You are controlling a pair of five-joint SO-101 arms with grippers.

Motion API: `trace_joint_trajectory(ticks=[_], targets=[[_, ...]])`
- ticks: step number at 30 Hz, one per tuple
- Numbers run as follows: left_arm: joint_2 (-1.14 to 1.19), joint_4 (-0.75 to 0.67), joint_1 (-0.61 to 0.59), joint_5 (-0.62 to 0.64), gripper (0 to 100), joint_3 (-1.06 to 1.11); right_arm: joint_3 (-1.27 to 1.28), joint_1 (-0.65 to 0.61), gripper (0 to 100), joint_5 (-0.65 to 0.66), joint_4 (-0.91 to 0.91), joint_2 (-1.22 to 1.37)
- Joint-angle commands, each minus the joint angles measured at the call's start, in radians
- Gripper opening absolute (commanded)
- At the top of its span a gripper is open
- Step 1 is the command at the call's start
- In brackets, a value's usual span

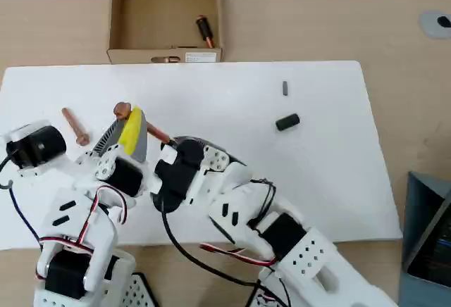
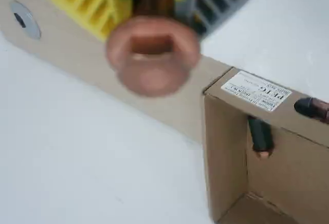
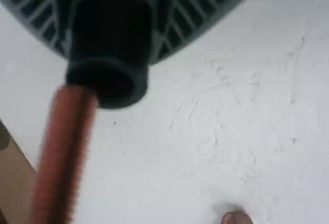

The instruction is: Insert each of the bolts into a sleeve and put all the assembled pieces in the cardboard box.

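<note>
My left gripper (image 1: 128,115), with one yellow finger (image 2: 82,3), is shut on a copper bolt (image 2: 153,54) just below its head. The bolt's shank (image 1: 158,133) slants across to my right gripper (image 1: 171,146). That gripper is shut on a black sleeve (image 3: 110,39). The threaded shank (image 3: 61,152) meets the sleeve's mouth; how far in it sits is hidden. A second bolt (image 1: 74,125) lies on the white mat to the left, and a loose black sleeve (image 1: 287,122) to the right. The cardboard box (image 1: 113,18) holds one assembled piece (image 1: 204,31).
Another copper piece (image 1: 165,59) rests at the box's front wall. A small dark part (image 1: 285,88) lies on the white mat (image 1: 338,180) beyond the loose sleeve. A grey bin (image 1: 426,236) stands at the right edge. Both arms crowd the mat's front left.
</note>
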Motion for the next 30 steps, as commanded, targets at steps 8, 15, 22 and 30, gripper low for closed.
trace_joint_trajectory(ticks=[8,15,22,30], targets=[[-0.010,-0.018,0.008,-0.043,0,-0.011,0.015,-0.004,0.9,0.005,-0.017,-0.058],[-0.010,0.064,0.009,-0.038,0,-0.051,0.019,0.012,0.9,0.005,-0.023,-0.058],[-0.010,0.072,0.044,-0.038,0,-0.057,0.021,0.012,0.9,0.005,-0.023,-0.058],[-0.010,0.072,0.095,-0.037,0,-0.057,0.019,0.012,0.9,0.005,-0.023,-0.059]])
